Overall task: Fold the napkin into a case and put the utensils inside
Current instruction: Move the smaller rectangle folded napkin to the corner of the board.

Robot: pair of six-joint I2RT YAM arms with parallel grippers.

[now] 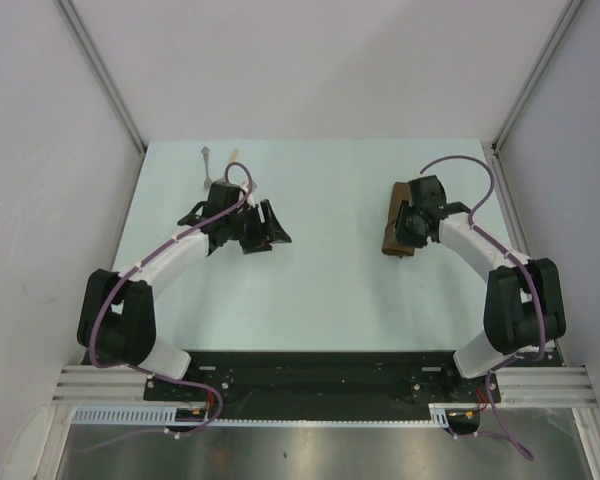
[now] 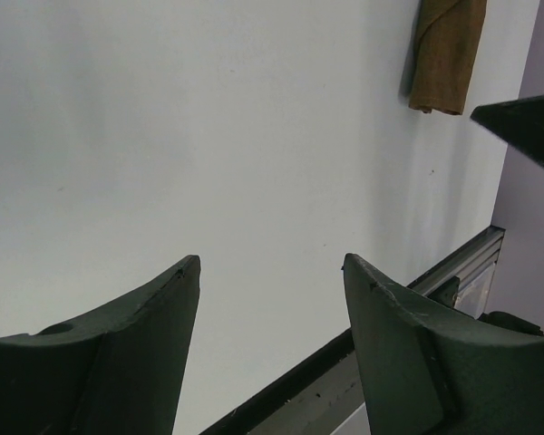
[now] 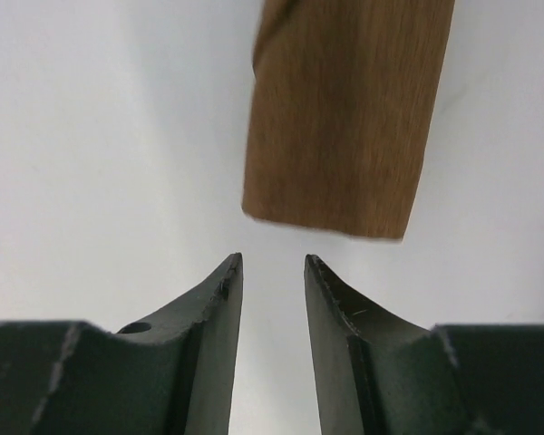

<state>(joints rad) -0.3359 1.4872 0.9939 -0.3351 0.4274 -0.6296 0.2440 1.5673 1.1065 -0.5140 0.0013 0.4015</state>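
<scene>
Right gripper (image 3: pixel 274 263): jaws drawn near each other with a narrow gap left, and nothing between them.
Right fingertips (image 3: pixel 231 272): they point at the short end of the brown cloth and stop just short of it in the wrist view, with pale table showing between.
Case (image 3: pixel 344 118): a narrow, long, folded brown cloth lying flat on the right half of the table. From above, the right gripper's body covers part of its right edge.
Left gripper (image 2: pixel 272 263): jaws spread wide and empty, with only bare table between them. It sits over the left half of the table, well apart from the case.
Grey-handled utensil (image 1: pixel 208 158): on the table at the far left, just beyond the left wrist, with its lower part in plain view.
Pale-handled utensil (image 1: pixel 236 157): just beside the grey one, partly hidden, and outside the case.
Table (image 1: pixel 330 290): pale, matte and flat.
</scene>
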